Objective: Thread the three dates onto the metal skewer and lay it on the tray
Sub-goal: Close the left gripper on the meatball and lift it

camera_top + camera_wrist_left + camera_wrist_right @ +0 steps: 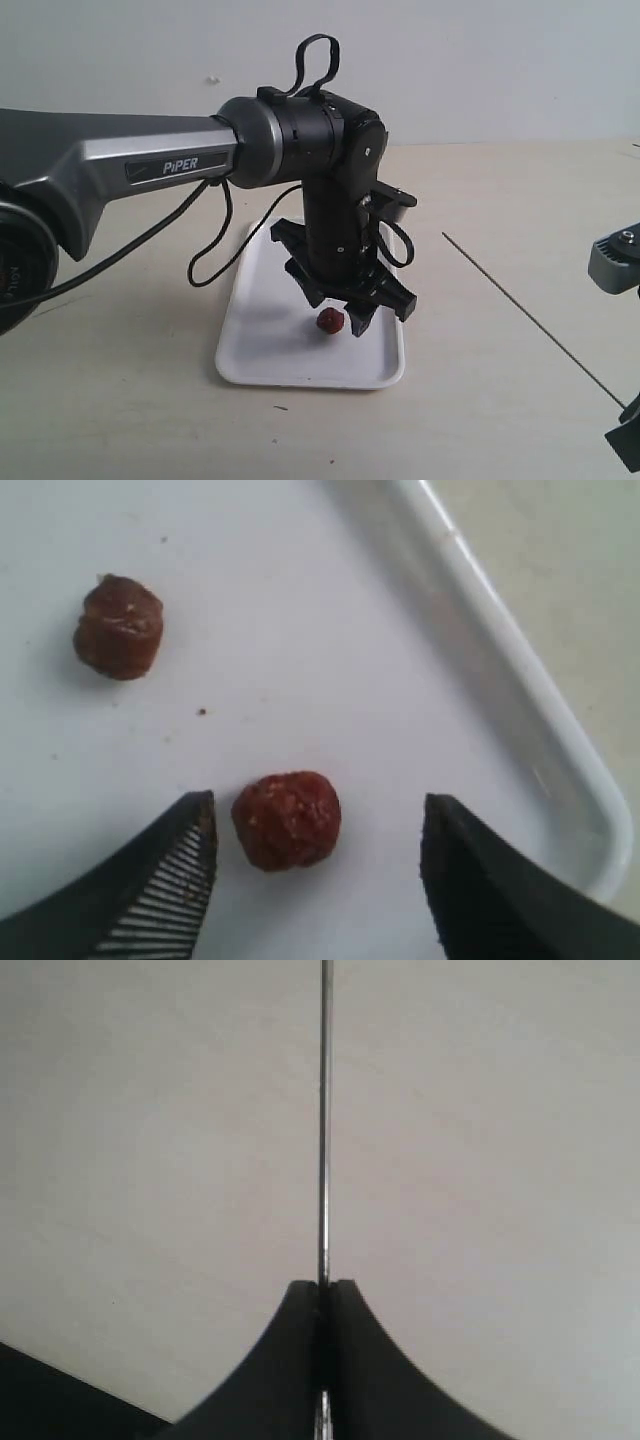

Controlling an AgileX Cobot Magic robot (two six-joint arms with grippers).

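The pale tabletop (500, 190) held the white tray (250, 350). Above the tray, near one corner, my left gripper (318, 820) hung with jaws apart, a date (287, 820) on the tray between them, closer to one finger. A second date (118, 627) lay further in. Off the tray, my right gripper (322, 1295) pinched the skewer (323, 1110), which ran straight out ahead.

Bright, even, diffuse light; soft shadow on tray (250, 340); wrist views slightly blurred close up.
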